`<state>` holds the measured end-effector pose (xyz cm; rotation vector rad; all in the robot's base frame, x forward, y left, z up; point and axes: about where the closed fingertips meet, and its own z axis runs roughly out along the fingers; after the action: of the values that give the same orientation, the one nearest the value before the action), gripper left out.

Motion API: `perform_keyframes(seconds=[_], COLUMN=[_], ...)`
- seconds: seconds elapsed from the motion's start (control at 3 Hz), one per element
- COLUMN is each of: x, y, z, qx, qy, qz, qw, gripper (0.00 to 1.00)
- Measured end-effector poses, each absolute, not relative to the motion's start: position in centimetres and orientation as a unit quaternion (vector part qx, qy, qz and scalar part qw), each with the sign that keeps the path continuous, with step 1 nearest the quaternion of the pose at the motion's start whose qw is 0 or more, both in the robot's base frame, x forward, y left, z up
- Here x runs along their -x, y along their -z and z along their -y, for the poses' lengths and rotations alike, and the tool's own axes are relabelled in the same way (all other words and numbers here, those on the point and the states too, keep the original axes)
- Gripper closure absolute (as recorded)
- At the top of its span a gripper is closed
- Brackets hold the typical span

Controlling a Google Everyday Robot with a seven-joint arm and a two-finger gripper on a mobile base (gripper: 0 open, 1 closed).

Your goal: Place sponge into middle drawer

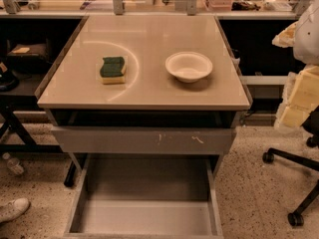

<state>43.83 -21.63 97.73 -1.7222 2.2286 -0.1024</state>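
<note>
Approach to the sponge [113, 69]: best from straight above, closing across its yellow foam sides, then carrying it well inside the walls of the middle drawer [144, 215], pulled out below. Sponge lies flat on the cabinet top [149, 91], left of the white bowl [189, 66] and apart from it, dark green scouring layer uppermost over pale yellow foam. The gripper's state cannot be told; the pale shape [306, 29] at the right edge is part of the arm.

High frontal view down onto table [149, 39], middle drawer [144, 218]
</note>
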Motion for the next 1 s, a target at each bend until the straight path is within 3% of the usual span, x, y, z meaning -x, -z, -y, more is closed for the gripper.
perform_keyframes(seconds=[1.0], x=[-46.2], y=[-98.1], z=[19.1], qx=[0.633], qy=[0.033], qz=[-0.756], qw=[0.162], gripper=[0.00])
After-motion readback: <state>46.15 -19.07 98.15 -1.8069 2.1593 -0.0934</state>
